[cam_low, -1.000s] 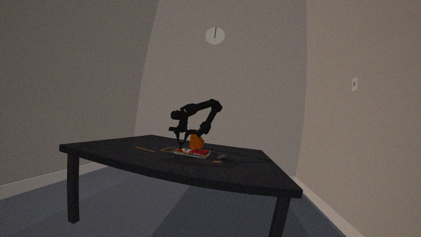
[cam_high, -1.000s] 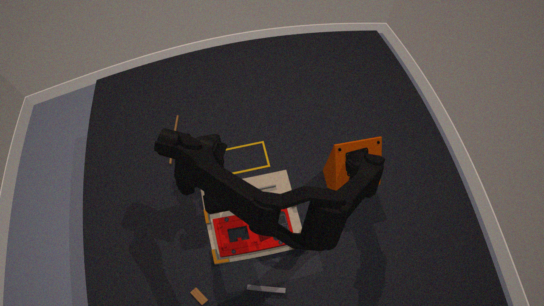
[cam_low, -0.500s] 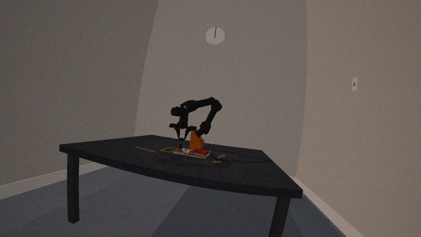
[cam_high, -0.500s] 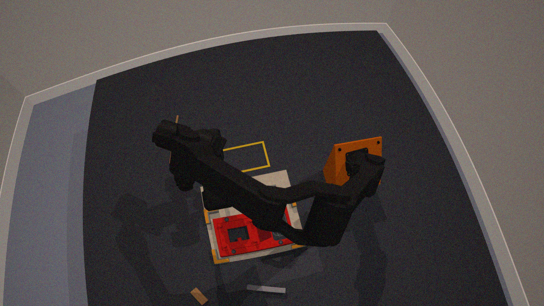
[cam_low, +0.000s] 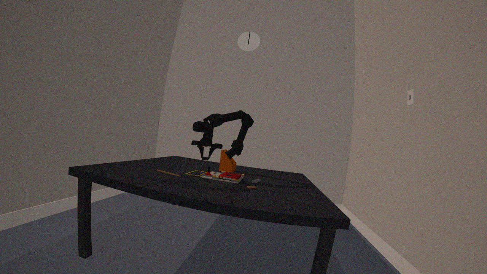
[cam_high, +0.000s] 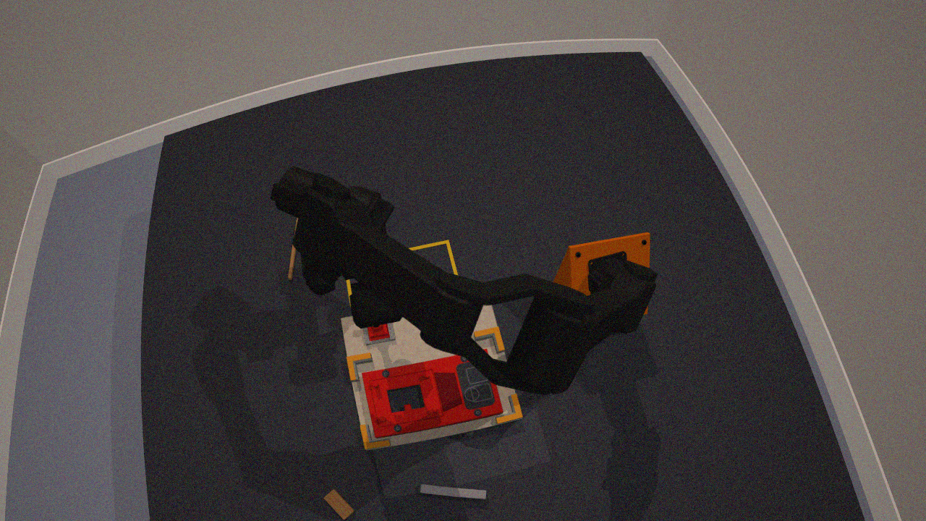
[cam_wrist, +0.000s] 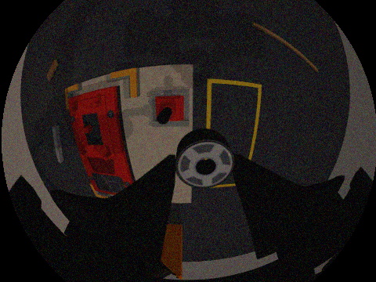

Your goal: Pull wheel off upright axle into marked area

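Progress: the wheel (cam_wrist: 204, 164) is off the upright axle (cam_wrist: 165, 115) and rides clear above the bench (cam_low: 136, 173); the axle stands bare on its red block, below and to one side of the gripper (cam_wrist: 205, 183); the pull looks finished, the placing does not
Left to do: carry across, lower the wheel inside the marked area (cam_wrist: 233, 110), a yellow outline on the bench, then release and back off
Gripper: clamped on the wheel by its dark tyre, one finger on each side; pale hub and centre hole face the wrist view
Wheel position: between the fingertips, seemingly over the near edge of the yellow outline, well above it
Arm: rises from the orange mount (cam_low: 227, 163), bends at a high elbow, reaches out level; wrist points straight down
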Available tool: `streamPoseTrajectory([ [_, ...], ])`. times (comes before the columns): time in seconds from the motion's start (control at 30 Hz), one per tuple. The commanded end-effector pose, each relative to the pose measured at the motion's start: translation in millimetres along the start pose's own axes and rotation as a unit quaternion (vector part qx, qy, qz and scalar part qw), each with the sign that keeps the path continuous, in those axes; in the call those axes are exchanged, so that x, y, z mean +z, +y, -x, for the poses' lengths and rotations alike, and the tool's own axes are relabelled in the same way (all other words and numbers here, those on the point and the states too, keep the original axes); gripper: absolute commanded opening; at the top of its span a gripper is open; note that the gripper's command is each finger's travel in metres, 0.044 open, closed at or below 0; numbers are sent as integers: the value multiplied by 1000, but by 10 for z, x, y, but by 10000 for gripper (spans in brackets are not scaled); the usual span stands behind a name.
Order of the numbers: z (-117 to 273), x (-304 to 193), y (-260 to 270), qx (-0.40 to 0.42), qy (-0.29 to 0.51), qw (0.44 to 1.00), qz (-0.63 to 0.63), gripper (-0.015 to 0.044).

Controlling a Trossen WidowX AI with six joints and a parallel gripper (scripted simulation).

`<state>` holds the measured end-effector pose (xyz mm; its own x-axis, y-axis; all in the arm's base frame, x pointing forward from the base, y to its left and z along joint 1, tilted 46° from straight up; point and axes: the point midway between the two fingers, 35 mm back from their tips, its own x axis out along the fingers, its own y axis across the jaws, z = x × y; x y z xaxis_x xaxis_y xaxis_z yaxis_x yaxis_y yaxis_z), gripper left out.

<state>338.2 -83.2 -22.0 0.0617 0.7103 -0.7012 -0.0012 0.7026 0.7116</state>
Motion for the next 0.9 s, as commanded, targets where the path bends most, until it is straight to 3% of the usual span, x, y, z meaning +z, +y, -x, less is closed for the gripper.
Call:
streamPoseTrajectory([
  [0.0, 22, -107, -203, -2, -1, 1000, 1, 0],
  [0.33, 43, -353, -580, -2, -1, 1000, 4, 0],
  [0.87, -226, -349, -590, -2, -1, 1000, 4, 0],
])
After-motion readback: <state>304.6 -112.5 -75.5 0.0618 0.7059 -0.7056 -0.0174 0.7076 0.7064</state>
